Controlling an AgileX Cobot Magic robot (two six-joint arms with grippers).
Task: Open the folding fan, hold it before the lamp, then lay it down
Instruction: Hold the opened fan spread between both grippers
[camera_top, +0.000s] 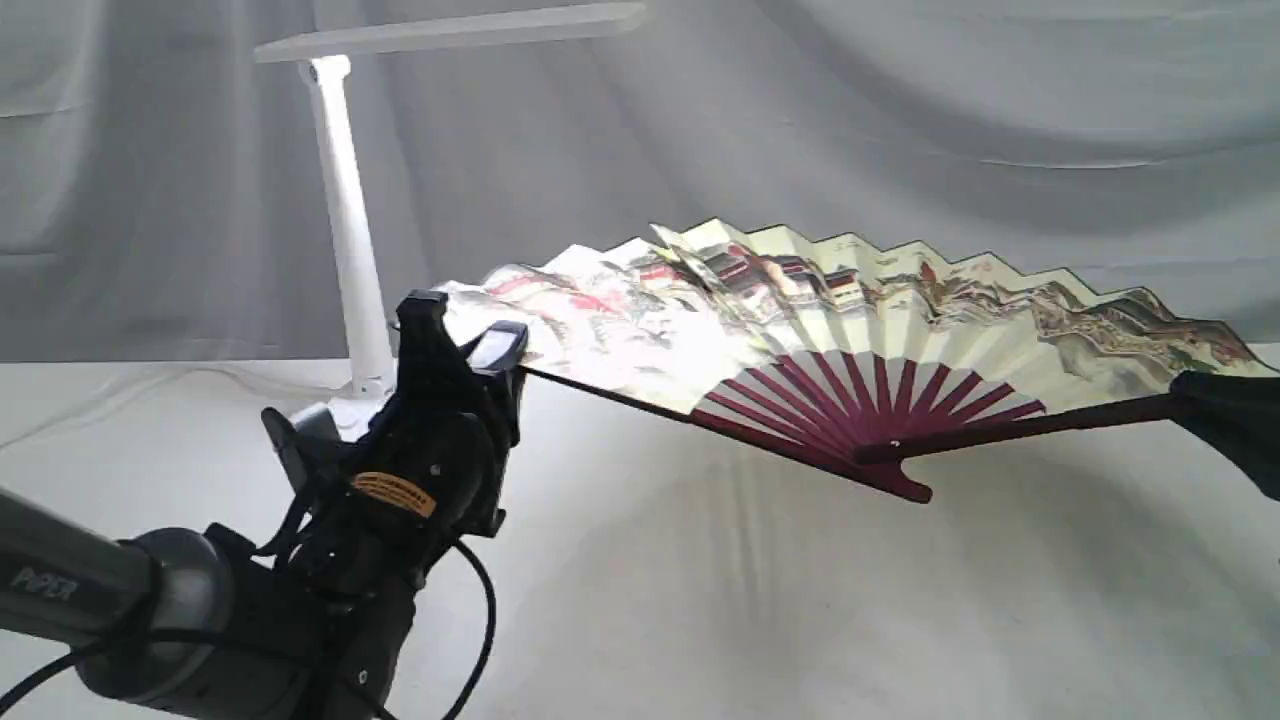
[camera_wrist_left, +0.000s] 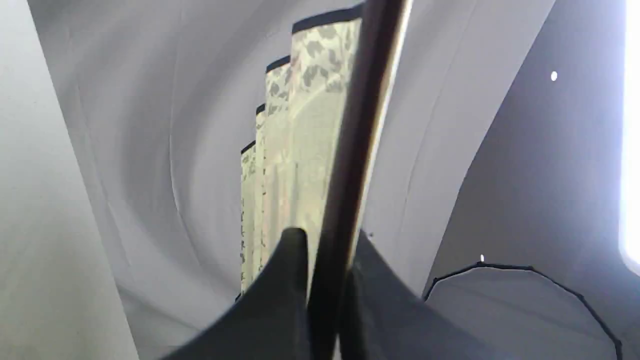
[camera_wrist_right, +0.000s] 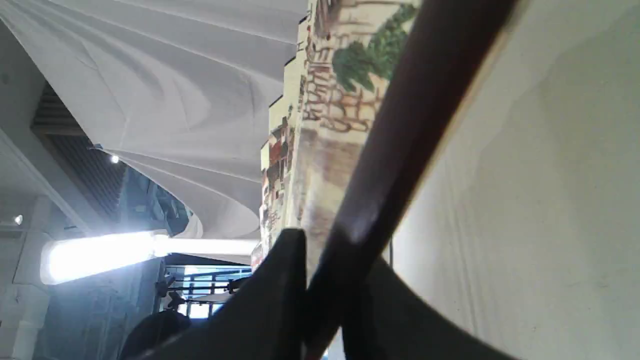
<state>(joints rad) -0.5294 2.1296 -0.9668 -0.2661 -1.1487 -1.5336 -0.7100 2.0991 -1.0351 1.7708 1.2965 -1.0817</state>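
The folding fan (camera_top: 850, 330) is spread open and held off the worktop (camera_top: 700, 600), just beside the lamp (camera_top: 345, 230), one outer rib clamped in the left pincer (camera_top: 470, 350), the other in the right pincer (camera_top: 1200, 400). Holding step seems reached; next it'd be lowered level, both ends together

Low exterior; wrist close-ups; shared fan (camera_top: 800, 330)

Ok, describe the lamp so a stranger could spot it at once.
Look to the back left of the white cloth-covered table, against the grey draped backdrop. The lamp stands there behind the left gripper. It is the only upright white thing: a slim stem topped by a flat bar head, unlike the spread painted folding fan.
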